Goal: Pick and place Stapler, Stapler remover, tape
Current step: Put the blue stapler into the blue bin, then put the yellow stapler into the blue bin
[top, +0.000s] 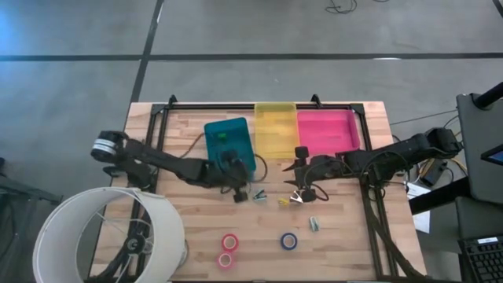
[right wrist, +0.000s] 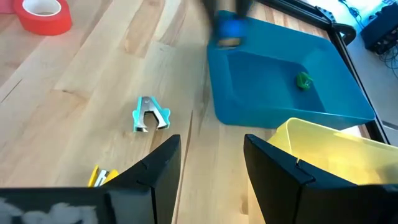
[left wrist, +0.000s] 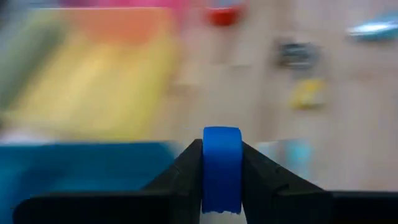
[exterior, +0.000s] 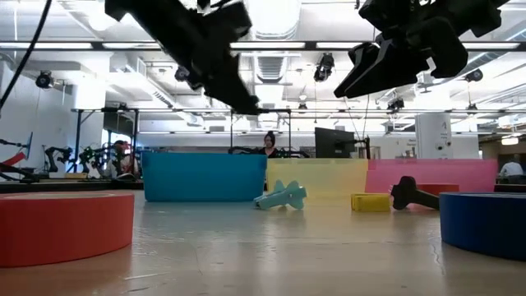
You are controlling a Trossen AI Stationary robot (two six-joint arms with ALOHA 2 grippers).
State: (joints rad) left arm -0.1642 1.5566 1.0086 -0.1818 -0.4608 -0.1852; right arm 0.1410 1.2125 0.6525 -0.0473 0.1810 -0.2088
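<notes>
Left pincer (left wrist: 221, 186) is clamping a blue tape roll (left wrist: 221, 163) beside the teal bin (top: 229, 140); it should centre over the bin before releasing. Right pincer (right wrist: 211, 165) is hovering open above the desk (top: 346, 236).

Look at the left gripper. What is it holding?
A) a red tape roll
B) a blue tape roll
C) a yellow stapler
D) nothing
B: in the left wrist view the left gripper has its fingers clamped on a blue tape roll, near the teal bin.
</notes>
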